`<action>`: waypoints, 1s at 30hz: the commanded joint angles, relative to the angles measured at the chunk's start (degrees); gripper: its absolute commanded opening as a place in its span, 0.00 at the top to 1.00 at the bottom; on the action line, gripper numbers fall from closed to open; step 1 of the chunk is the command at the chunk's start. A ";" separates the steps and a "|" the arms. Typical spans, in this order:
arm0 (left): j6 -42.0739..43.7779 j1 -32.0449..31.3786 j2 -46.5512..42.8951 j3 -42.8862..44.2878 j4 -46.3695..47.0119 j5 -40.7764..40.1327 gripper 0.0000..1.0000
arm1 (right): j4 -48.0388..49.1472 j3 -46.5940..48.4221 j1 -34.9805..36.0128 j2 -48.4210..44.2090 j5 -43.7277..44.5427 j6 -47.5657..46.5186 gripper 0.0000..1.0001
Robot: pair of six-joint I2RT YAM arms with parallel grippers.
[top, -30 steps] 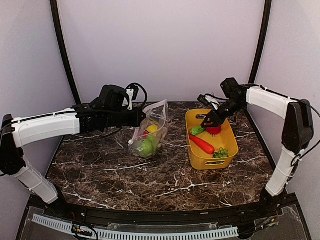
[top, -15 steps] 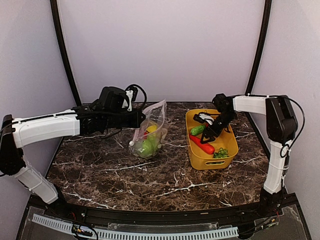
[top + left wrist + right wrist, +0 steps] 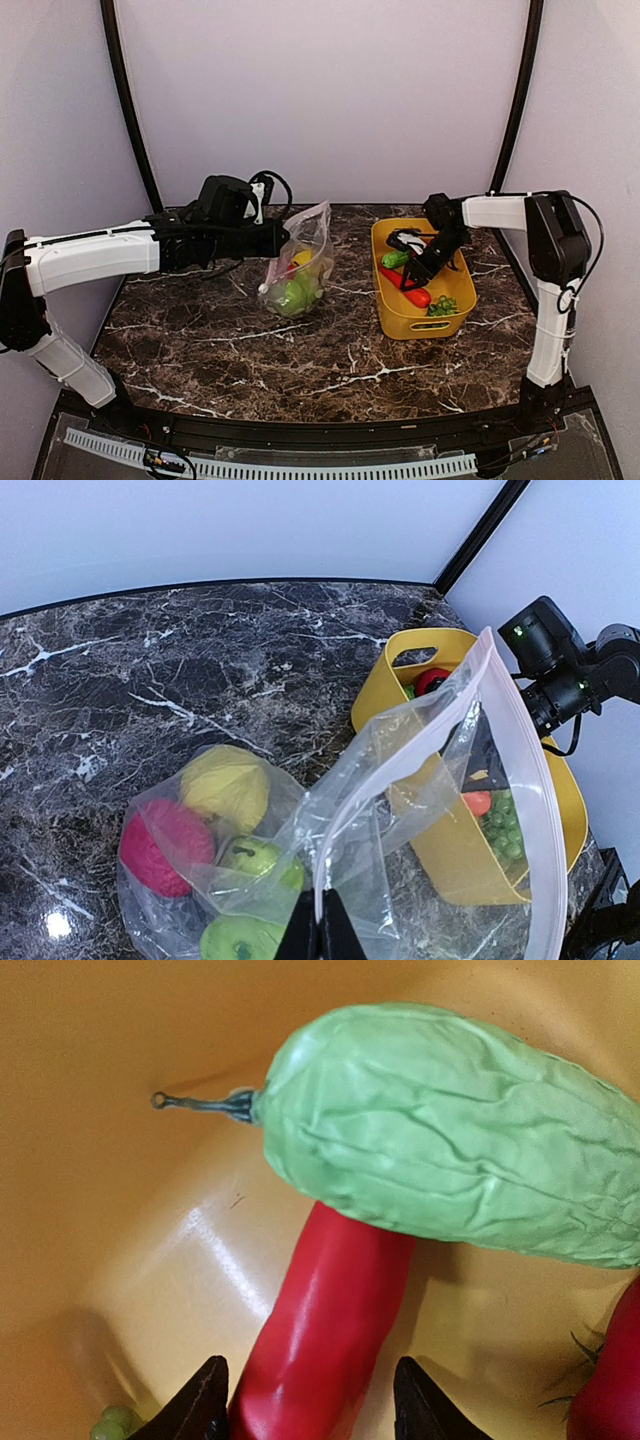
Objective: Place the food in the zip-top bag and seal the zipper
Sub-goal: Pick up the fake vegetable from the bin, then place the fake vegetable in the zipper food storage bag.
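The clear, crinkly plastic zip-top bag [image 3: 298,262] sits on the dark, white-veined marble counter [image 3: 300,350], to the left of the yellow plastic basket [image 3: 455,322] and apart from it. Its bottom rests on the stone and its mouth is lifted open toward the basket. The left gripper [image 3: 320,935] has its jaws together, clamped on the near edge of the bag's mouth. The wrist view shows the thin, pale pinkish-white zipper [image 3: 400,768] arching up from that pinch and round the open mouth, unsealed. Four toy pieces lie in the bottom of the bag: a yellow round fruit [image 3: 225,785], a dark pink-red round fruit [image 3: 165,845] beside it, and two green apple-like fruits [image 3: 250,858] [image 3: 235,940] nearer the camera. The right gripper [image 3: 312,1402] is down inside the basket, pointing at its floor. Its jaws are apart, one black fingertip [image 3: 205,1400] on each side of the long, smooth red pepper [image 3: 320,1310]. One tip is close against the pepper's side, and a little gap shows at the other. A wrinkled pale green cucumber [image 3: 450,1130] with a thin dark stem lies across the pepper's far end, touching it. A few small green grapes [image 3: 112,1422] show at the lower left corner of the wrist view, and part of a red round fruit [image 3: 610,1380] shows at its right edge.
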 commanded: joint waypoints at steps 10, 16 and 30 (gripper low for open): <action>-1.31 0.32 -2.96 -1.81 0.13 -0.25 0.99 | -1.19 -1.52 0.44 -6.00 3.46 3.17 0.68; -1.75 0.34 -2.27 -1.62 1.44 0.20 0.99 | -8.22 -0.03 0.44 -14.74 4.33 2.02 0.74; -4.40 0.32 3.08 2.50 4.04 3.46 0.99 | -6.00 8.69 0.72 -24.91 -24.28 4.96 0.78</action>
